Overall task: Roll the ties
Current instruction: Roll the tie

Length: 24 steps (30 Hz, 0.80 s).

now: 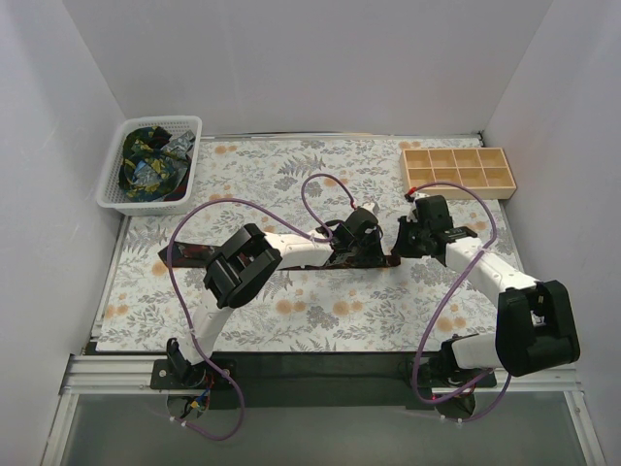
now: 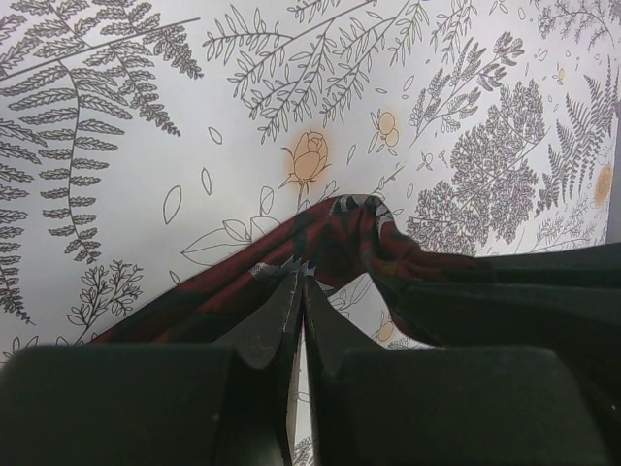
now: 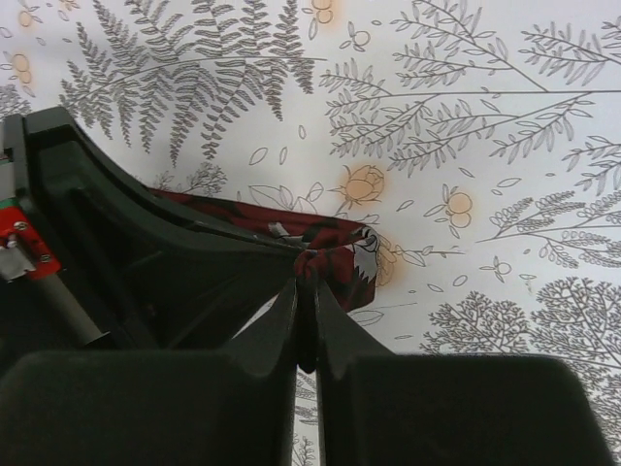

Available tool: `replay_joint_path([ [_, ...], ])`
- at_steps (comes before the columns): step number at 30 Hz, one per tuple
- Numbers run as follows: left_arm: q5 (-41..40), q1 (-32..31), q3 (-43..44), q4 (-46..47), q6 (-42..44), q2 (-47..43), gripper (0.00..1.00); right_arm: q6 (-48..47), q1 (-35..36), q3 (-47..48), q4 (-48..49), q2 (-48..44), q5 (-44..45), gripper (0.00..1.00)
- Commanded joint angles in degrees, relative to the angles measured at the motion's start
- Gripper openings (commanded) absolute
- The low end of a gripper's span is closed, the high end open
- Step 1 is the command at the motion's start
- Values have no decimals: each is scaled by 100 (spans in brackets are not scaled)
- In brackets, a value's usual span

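Note:
A maroon tie (image 1: 189, 254) lies left to right across the flowered table cover, and most of its middle is hidden under my left arm. My left gripper (image 1: 367, 254) is shut on the tie near its right end; the left wrist view shows the jaws pinching the bunched maroon fabric (image 2: 349, 233). My right gripper (image 1: 398, 250) sits just to the right of it and is shut on the tie's folded end (image 3: 340, 254). Both grippers (image 2: 301, 270) (image 3: 309, 277) are low at the table. Several other dark patterned ties (image 1: 150, 165) lie heaped in a basket.
The white plastic basket (image 1: 112, 180) stands at the back left corner. A wooden tray with several compartments (image 1: 458, 170) stands at the back right. Purple cables loop above both arms. White walls close in the table on three sides.

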Motion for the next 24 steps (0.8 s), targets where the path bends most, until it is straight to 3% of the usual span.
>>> replay_joint_path([
  [1, -293, -15, -71, -77, 7, 24, 5, 211, 42, -72, 392, 15, -470, 11],
  [24, -311, -6, -423, 337, -2, -301, 7, 625, -98, -811, 1685, 797, -981, 11],
])
